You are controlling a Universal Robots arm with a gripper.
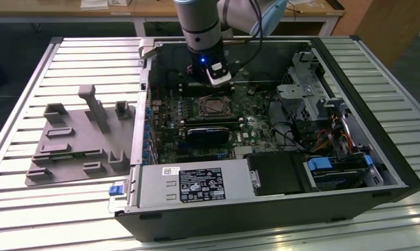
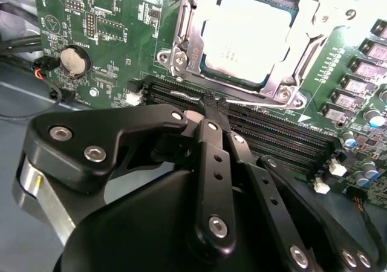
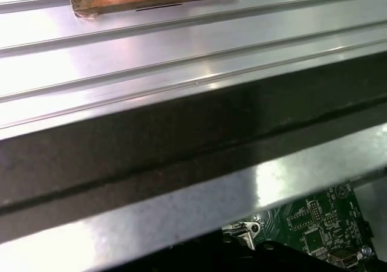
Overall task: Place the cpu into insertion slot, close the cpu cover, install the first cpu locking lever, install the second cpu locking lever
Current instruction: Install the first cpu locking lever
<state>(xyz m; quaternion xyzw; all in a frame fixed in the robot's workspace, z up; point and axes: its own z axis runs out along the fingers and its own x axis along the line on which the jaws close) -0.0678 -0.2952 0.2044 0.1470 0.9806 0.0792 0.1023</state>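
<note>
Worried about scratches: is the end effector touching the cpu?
Apart. The second wrist view shows the end effector over the memory slots, with the cpu cover between it and the cpu.

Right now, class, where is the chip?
In the second wrist view the chip sits inside the silver frame, beside the long black memory slots, with the claw just across them.

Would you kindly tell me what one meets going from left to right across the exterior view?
Grey tray → processor socket → black box → blue drive caddy.
</note>
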